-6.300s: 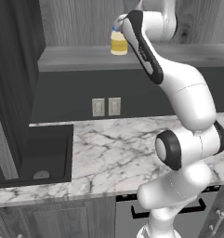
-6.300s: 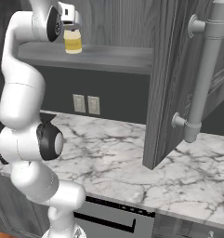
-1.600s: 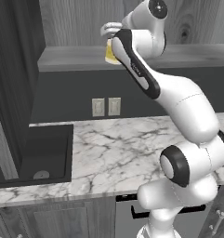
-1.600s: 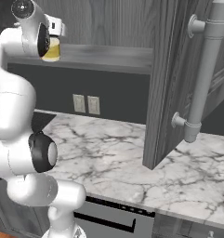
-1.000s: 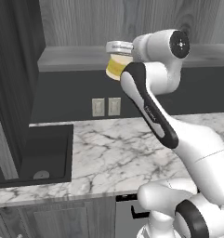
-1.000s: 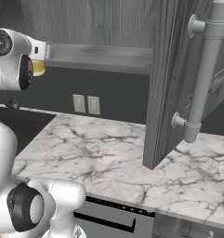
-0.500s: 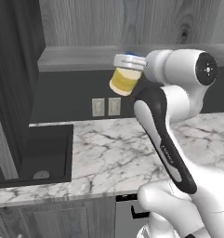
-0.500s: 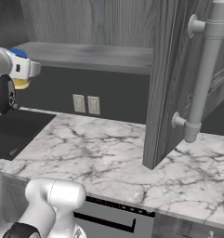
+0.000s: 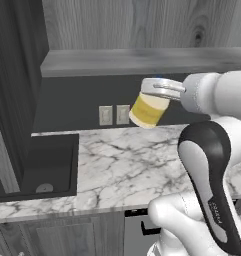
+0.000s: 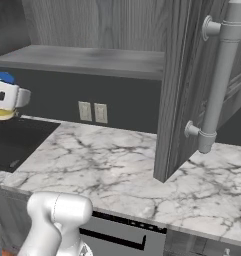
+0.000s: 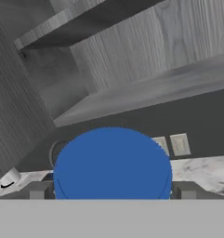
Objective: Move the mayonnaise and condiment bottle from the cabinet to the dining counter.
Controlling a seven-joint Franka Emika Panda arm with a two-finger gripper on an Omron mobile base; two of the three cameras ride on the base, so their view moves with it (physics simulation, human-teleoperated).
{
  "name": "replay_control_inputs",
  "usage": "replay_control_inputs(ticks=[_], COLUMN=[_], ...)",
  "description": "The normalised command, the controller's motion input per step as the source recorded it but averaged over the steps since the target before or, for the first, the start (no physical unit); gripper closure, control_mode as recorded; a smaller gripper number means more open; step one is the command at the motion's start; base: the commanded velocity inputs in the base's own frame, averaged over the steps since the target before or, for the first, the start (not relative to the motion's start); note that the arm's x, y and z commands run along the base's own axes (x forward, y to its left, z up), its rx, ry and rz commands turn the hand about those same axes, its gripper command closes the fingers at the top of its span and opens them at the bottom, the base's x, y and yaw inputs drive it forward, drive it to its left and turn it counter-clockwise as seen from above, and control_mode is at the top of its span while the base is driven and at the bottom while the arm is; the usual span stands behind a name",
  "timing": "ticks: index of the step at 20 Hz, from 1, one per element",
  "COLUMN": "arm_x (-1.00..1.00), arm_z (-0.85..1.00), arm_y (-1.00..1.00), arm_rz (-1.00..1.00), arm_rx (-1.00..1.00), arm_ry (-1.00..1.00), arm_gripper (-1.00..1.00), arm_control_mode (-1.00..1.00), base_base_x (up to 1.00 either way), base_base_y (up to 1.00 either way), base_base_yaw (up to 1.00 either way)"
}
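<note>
The jaws stand wide, clamped just below the blue lid of the mayonnaise [image 9: 149, 110]; the gripper [image 9: 159, 88] holds the jar in mid-air over the marble worktop [image 9: 117, 165], tilted, base down-left. Its label is too blurred to read. 2 wall sockets [image 9: 114, 115] sit just behind, the cabinet [image 9: 137, 60] shelf above, a black sink [image 9: 47, 167] left.

The cabinet [image 10: 187, 75] is grey wood-grain with a matt finish, and its door carries a smooth satin metal bar handle [image 10: 219, 75]. The counter [image 9: 122, 165] is polished white marble with grey veins. The mayonnaise [image 9: 149, 110] has a smooth, pale yellow, plastic-looking body and a matt blue lid [image 11: 112, 163]. The sink [image 9: 47, 165] at nine o'clock is matt black.
</note>
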Motion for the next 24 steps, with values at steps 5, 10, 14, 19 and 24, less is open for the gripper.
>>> replay_control_inputs(ticks=[5,10,14,19,24], arm_x=[-0.93,-0.82,-0.54,-0.16,-0.02], arm_z=[-0.18,-0.13,-0.12,-0.09,-0.1], arm_y=[-0.26,-0.31,-0.38,-0.38,-0.28], arm_rz=[0.12,0.08,0.03,0.01,0.01], arm_rx=[0.0,-0.01,-0.1,-0.22,-0.28], arm_ry=[0.08,0.09,0.15,0.14,0.04], arm_gripper=[1.0,1.0,1.0,1.0,1.0], arm_control_mode=[-1.0,-1.0,-1.0,-1.0,-1.0], base_base_x=[0.0,0.0,0.0,0.0,0.0], base_base_y=[0.0,0.0,0.0,0.0,0.0], base_base_yaw=[0.0,0.0,0.0,0.0,0.0])
